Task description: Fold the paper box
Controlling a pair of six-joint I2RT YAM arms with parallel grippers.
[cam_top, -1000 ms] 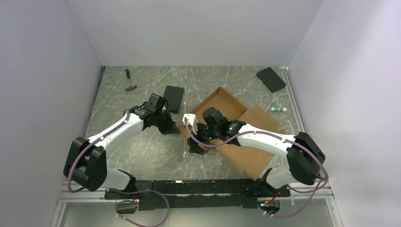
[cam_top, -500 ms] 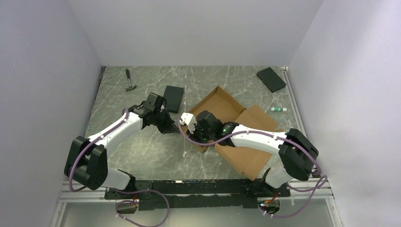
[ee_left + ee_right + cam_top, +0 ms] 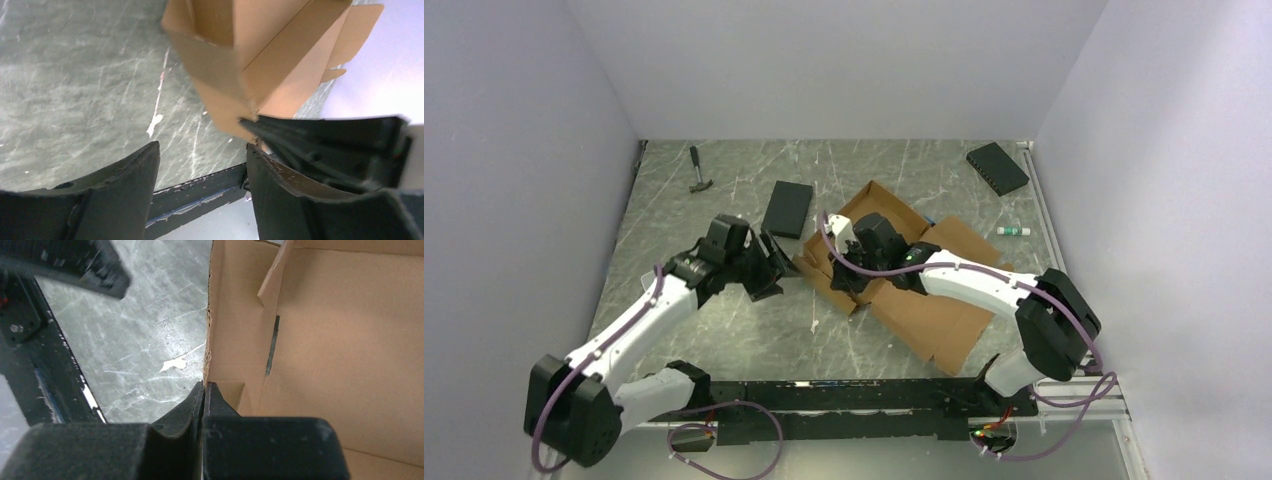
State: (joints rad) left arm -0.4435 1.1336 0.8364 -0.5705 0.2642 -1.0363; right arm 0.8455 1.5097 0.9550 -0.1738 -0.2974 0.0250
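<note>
Paper box (image 3: 929, 300) is on the desk (image 3: 724, 320) a bit right of centre. It's mostly lying flat, with the side walls at its left end standing up. My right tool (image 3: 204, 385) is pressed together and looks to be pinching the edge of one of those upright walls. Left tool (image 3: 202, 150) is spread with nothing in it, hovering just beside the box's left corner

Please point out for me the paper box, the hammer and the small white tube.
paper box (image 3: 934, 325), top view, its flat near panel.
hammer (image 3: 696, 165), top view, its handle.
small white tube (image 3: 1013, 231), top view, its middle.
</note>
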